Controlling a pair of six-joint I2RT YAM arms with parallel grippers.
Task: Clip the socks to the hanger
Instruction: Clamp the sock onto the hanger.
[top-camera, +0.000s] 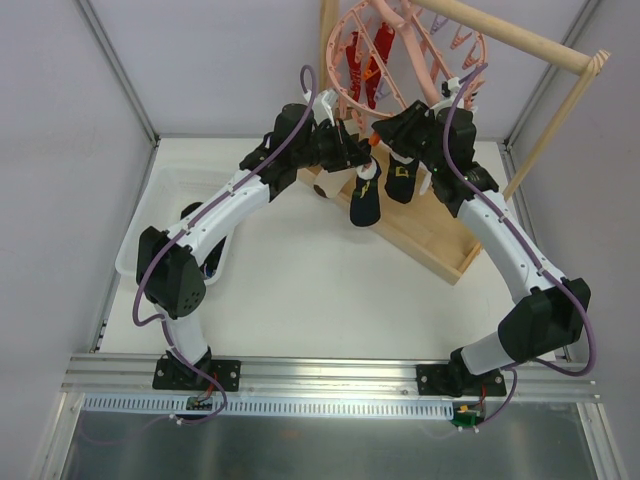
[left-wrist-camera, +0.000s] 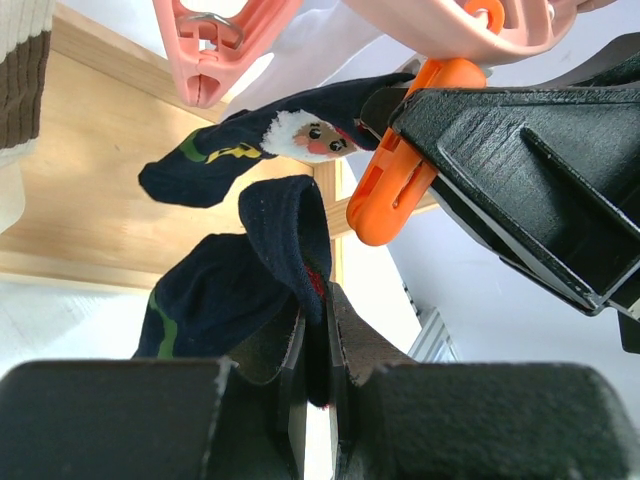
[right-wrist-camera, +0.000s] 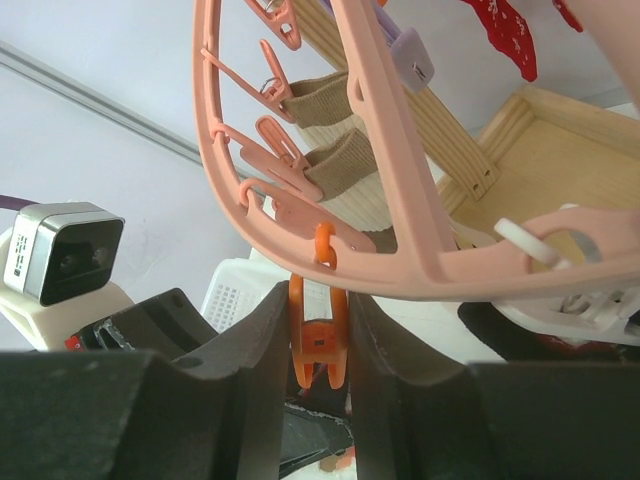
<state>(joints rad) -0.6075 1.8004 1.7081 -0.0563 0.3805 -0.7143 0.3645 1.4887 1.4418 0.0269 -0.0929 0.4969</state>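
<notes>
Sock (left-wrist-camera: 285, 225) cuff sits pinched in the left gripper (left-wrist-camera: 318, 370), raised just beside the orange clip (left-wrist-camera: 400, 190) for feeding in. Right gripper (right-wrist-camera: 318, 320) presses on that clip under the hanger (right-wrist-camera: 385, 140), seemingly to spread its mouth.

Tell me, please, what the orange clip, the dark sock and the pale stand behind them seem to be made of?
The orange clip looks like moulded plastic: smooth, glossy, evenly coloured. The dark sock looks like knit fabric: matte, limp, folding softly. The stand looks like pale wood, matte, with visible grain.
</notes>
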